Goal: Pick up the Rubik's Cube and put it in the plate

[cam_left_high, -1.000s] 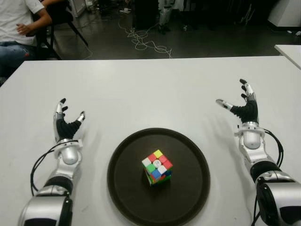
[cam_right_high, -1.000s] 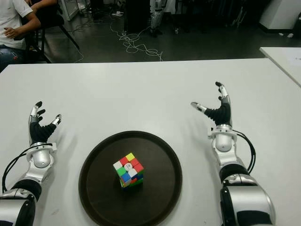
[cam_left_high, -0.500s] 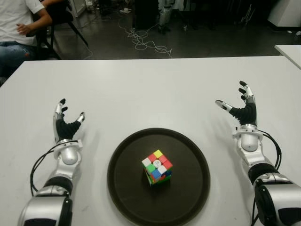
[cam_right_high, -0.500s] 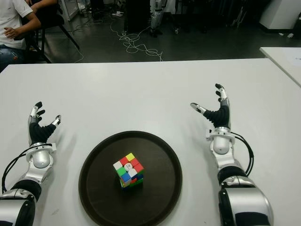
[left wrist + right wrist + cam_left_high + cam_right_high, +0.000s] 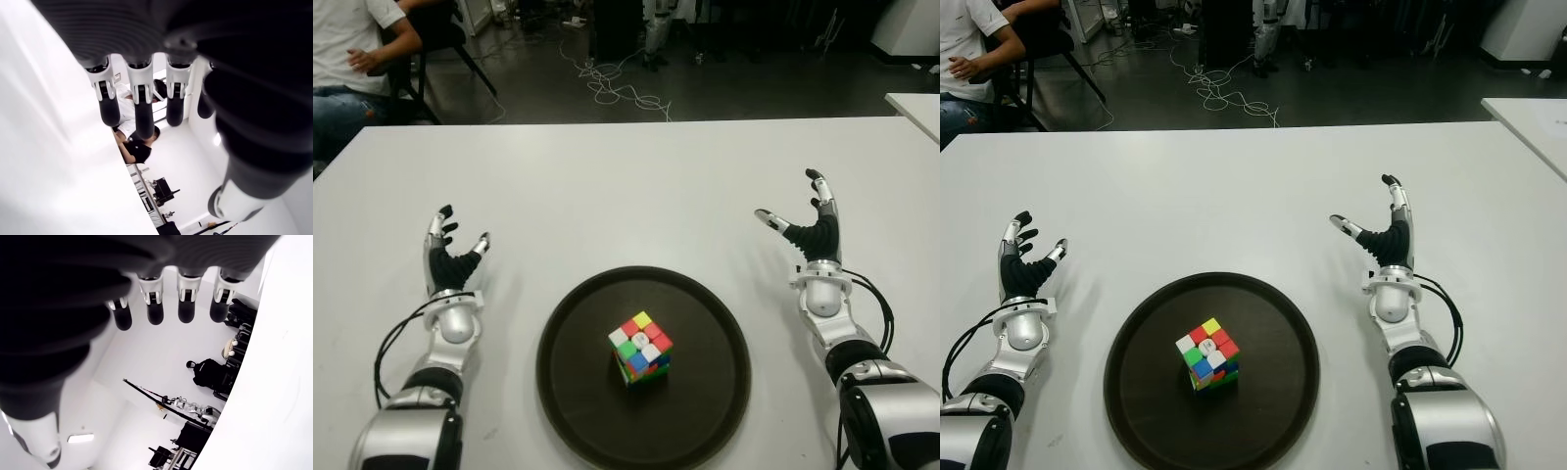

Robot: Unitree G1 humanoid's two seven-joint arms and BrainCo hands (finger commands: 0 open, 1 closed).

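The Rubik's Cube (image 5: 640, 348) stands near the middle of the round dark plate (image 5: 578, 392) at the table's front centre. My left hand (image 5: 451, 257) shows left of the plate, fingers spread and holding nothing. My right hand (image 5: 806, 222) shows to the plate's right, a little farther back, open with its thumb stretched toward the plate. Both wrist views show straight fingers (image 5: 139, 105) and fingers (image 5: 187, 301) with nothing between them.
The white table (image 5: 626, 186) stretches back to a dark floor with loose cables (image 5: 612, 83). A seated person (image 5: 352, 59) is at the far left behind the table. A second white table's corner (image 5: 915, 103) shows at the far right.
My right hand has drifted slightly left toward the plate. The cube, the plate and my left hand have stayed put.
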